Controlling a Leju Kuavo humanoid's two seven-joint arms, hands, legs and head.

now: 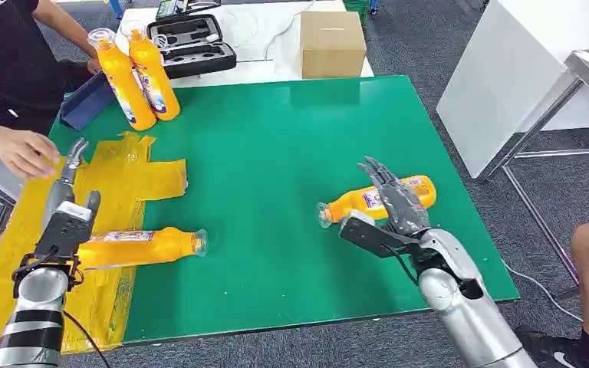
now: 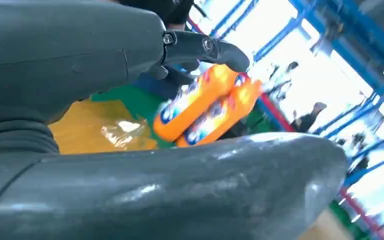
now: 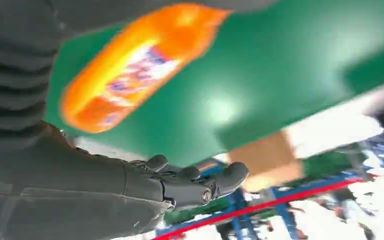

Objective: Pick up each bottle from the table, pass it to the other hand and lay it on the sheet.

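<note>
On the yellow sheet [image 1: 130, 180] one bottle [image 1: 142, 247] lies flat, cap toward the green surface [image 1: 276, 153]. Beside it the left hand [image 1: 67, 207] is spread, holding nothing. Right hand [image 1: 391, 201] hovers spread over another flat bottle [image 1: 353, 204].

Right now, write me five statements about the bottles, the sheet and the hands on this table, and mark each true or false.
1. Two orange bottles stand upright at the table's far left corner. True.
2. The bottle near the right hand stands upright. False: that bottle lies on its side on the green table.
3. The left hand grips a bottle. False: it is open above the yellow sheet.
4. One bottle lies partly on the sheet. True.
5. A cardboard box sits on the green table. False: it is on the white surface behind it.
</note>
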